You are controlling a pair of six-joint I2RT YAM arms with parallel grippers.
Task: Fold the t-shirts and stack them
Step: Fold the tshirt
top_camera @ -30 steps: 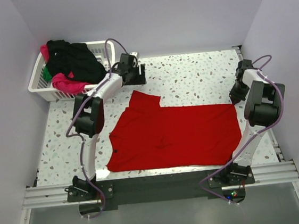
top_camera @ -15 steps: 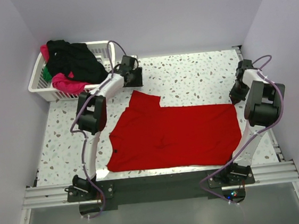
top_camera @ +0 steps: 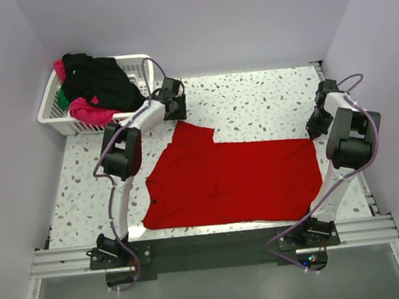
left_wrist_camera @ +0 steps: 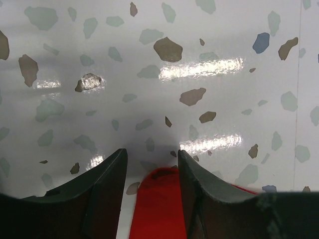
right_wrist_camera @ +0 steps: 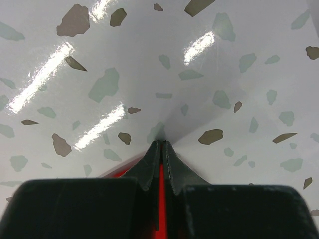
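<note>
The speckled white desk (top_camera: 251,94) shows bare surface in a broad band along its far edge, from the middle to the far right corner, and in a narrower strip down its left edge. A bright red cloth t-shirt (top_camera: 235,178) lies flat over the middle. Its near hem runs along the desk's near edge and its right side almost reaches the right edge. One sleeve points toward the far left.

In the far left corner sits a white plastic lattice basket (top_camera: 49,112), heaped with a black shirt (top_camera: 99,81), a magenta-pink shirt (top_camera: 88,111) and a bit of green shirt (top_camera: 61,100).

The left claw (top_camera: 174,98) hangs just beyond the red sleeve. Its fingers are spread, with the sleeve tip showing between them in the wrist view (left_wrist_camera: 151,152). The right claw (top_camera: 317,124) sits at the shirt's far right corner. Its fingers are pressed together, with a thin sliver of red cloth pinched between them (right_wrist_camera: 161,143).
</note>
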